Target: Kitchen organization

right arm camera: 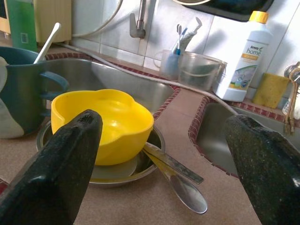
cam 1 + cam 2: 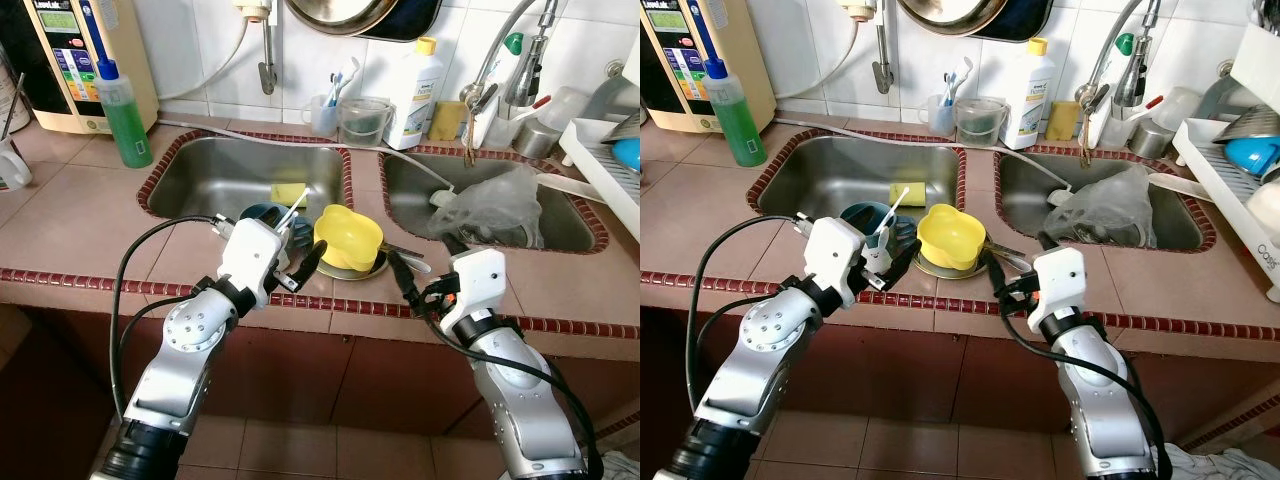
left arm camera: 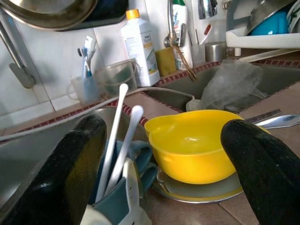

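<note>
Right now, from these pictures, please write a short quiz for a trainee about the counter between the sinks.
1. True or false: the yellow bowl sits in a metal dish.
2. What lies beside the dish: A a spoon, B a knife, C a whisk?
3. Fill in: both the left gripper and the right gripper are ____.

Key: 1 true; 2 A; 3 open.

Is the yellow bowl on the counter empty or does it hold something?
Empty. The yellow bowl stands upright on a metal plate, and its inside shows only bare yellow.
</note>
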{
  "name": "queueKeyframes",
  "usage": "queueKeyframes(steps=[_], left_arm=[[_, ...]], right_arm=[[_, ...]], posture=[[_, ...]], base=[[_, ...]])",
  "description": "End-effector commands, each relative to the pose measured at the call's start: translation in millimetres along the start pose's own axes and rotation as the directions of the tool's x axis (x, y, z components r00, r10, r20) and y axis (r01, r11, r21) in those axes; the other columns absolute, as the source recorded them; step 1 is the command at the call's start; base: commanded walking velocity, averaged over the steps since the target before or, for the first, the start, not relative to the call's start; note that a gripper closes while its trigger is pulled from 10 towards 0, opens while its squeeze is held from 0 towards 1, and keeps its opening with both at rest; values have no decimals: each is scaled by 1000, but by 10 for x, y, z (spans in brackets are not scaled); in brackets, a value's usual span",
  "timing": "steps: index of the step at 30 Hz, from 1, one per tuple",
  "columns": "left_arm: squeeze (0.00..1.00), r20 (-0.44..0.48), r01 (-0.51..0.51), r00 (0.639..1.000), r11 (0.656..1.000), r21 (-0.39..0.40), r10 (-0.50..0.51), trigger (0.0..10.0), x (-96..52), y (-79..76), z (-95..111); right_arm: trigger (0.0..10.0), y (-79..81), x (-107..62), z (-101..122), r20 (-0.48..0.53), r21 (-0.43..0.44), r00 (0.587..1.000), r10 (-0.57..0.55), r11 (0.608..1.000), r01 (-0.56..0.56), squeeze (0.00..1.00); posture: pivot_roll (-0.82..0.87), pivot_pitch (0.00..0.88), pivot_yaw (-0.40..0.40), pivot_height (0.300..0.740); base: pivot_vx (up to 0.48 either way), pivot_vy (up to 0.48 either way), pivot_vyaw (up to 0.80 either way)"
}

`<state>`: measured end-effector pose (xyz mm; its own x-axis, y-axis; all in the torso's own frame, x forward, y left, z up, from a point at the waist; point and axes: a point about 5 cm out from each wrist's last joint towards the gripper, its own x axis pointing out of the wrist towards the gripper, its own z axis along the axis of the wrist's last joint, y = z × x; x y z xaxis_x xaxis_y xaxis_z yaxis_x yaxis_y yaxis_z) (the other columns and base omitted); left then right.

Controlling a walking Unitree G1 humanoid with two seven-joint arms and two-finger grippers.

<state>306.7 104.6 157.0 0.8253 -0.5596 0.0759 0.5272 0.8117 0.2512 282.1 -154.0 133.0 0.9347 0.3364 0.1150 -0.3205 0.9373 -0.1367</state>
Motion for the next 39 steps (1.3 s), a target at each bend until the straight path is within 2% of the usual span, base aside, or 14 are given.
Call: queueKeyframes(steps=[1, 6, 11, 13, 14, 15, 16, 21, 25, 31, 39], left_arm=[[0, -28, -17, 999, 1000, -11, 16, 10000, 53, 13, -9], [0, -34, -23, 999, 1000, -9, 23, 10000, 85, 14, -5], [0, -26, -33, 999, 997, -64, 32, 10000, 135, 9, 17], [0, -30, -30, 999, 997, -76, 28, 4941, 138, 3, 16], [0, -33, -36, 999, 997, -74, 34, 3882, 141, 7, 14], [0, -33, -36, 999, 997, -74, 34, 3882, 141, 7, 14], [0, -35, -39, 999, 997, -72, 36, 0, 146, 7, 12], [0, -33, -46, 999, 996, -73, 43, 0, 168, 13, 22], [0, -31, -52, 998, 996, -68, 50, 0, 183, 25, 36], [0, -30, -53, 998, 996, -71, 51, 0, 203, 18, 43], [0, -34, -48, 998, 996, -69, 46, 0, 209, 5, 39]], right_arm=[[10000, 14, -1, 51, 11, -2, 1000, 12, 1000, -12, 0], [10000, 25, 2, 61, 14, 1, 1000, 16, 1000, -16, 0], [10000, 41, -5, 71, 16, -1, 1000, 16, 1000, -16, 0], [10000, 49, -9, 72, 16, 0, 1000, 17, 1000, -17, 0], [10000, 54, -10, 73, 16, 1, 1000, 18, 1000, -18, 0], [10000, 54, -10, 73, 16, 1, 1000, 18, 1000, -18, 0], [10000, 63, -10, 76, 17, 3, 1000, 20, 1000, -20, 0], [10000, 100, -12, 86, 23, 12, 999, 37, 999, -38, 0], [10000, 230, -33, 112, 29, 43, 991, 132, 990, -133, 0], [10000, 316, -68, 122, 33, 76, 978, 205, 975, -207, 0], [10000, 334, -97, 134, 28, 85, 971, 237, 967, -239, 0]], posture=[[12, 0, -23, 740], [10, 0, -23, 740], [4, 0, -18, 740], [2, 0, -17, 740], [1, 0, -17, 740], [1, 0, -17, 740], [0, 0, -16, 740], [0, 0, -13, 740], [0, 0, -14, 740], [-1, 0, -10, 740], [-3, 0, -6, 740]], base=[[0, 0, 0], [0, 0, 0], [0, 0, 0], [0, 0, 0], [0, 0, 0], [0, 0, 0], [0, 0, 0], [0, 0, 0], [0, 0, 0], [0, 0, 0], [0, 0, 0]])
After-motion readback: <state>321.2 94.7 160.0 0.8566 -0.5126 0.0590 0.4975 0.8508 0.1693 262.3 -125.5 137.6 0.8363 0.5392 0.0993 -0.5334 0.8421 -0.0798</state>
